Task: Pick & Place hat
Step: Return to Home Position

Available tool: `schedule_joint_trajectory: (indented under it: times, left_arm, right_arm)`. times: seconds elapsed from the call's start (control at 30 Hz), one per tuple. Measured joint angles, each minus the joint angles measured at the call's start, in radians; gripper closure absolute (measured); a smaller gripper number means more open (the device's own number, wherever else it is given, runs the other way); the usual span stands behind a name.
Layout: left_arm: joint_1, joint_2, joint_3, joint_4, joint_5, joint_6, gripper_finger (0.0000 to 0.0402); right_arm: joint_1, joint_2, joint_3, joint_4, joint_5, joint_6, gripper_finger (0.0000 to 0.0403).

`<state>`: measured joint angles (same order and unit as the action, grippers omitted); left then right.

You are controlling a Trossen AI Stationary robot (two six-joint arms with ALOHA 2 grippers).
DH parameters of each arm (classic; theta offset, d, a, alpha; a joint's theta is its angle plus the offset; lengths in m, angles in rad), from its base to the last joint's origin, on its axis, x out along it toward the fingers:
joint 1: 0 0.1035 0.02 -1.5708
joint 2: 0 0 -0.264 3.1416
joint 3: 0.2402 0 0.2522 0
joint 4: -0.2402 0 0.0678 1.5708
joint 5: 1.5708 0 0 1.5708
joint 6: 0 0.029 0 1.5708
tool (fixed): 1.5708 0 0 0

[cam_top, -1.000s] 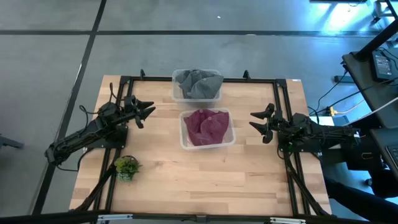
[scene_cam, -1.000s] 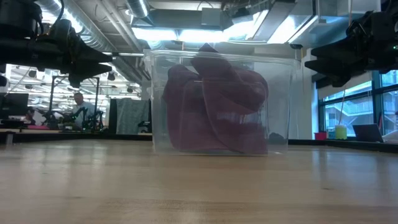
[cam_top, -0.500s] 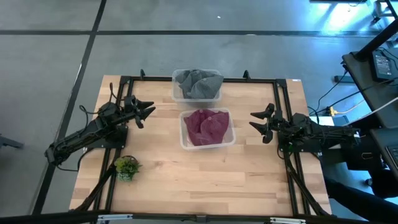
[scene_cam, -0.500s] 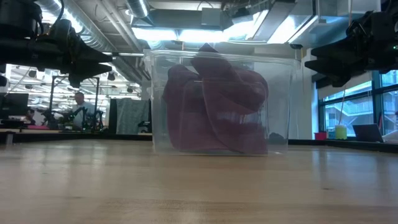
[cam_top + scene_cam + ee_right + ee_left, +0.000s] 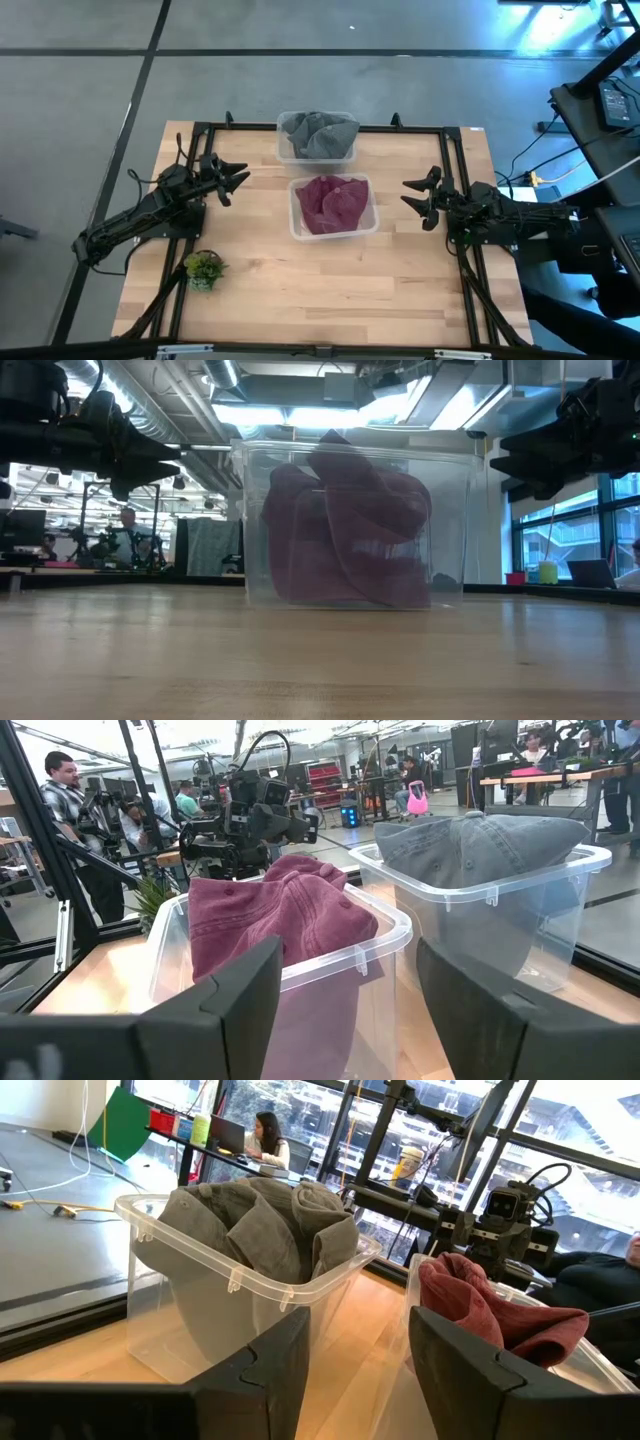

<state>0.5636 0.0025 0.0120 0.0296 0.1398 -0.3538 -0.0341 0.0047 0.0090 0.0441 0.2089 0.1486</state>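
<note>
Both caps' places are settled. The red cap (image 5: 335, 203) is seen bunched inside the nearer clear bin (image 5: 296, 232) at the middle of the bench (image 5: 330, 290). The gray caps (image 5: 318, 135) are heaped in the farther clear bin (image 5: 281, 150), which stands just beyond the first at the bench's back edge. No cap is seen loose on the wood.

The left hand (image 5: 238, 184) is held off the bench at the left side, its fingers spread and nothing between them. The right hand (image 5: 405, 192) is held likewise at the right, spread and empty. Each is aimed inward, so the bins lie straight ahead of both. The red cap's bin is set with its long side running from one arm toward the other. The right hand is judged somewhat nearer that bin and level with it. The left hand is set about level with the gap between the two bins. A retreat to rest is therefore judged to lead outward, away from the bins, with nothing in the path.

From the low view only the red cap is made out; the farther bin is hidden behind it. In the left wrist view both bins are shown side by side, apart. A small potted plant (image 5: 204, 268), seen from above near the left arm, is absent from the low view.
</note>
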Motion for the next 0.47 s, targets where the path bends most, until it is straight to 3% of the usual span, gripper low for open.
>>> schedule_joint_trajectory:
  times: [0.47]
  left_arm:
    - [0.0,0.0,0.0,0.0,0.0,0.0,0.0236]
  right_arm:
    - [0.0,0.0,0.0,0.0,0.0,0.0,0.0171]
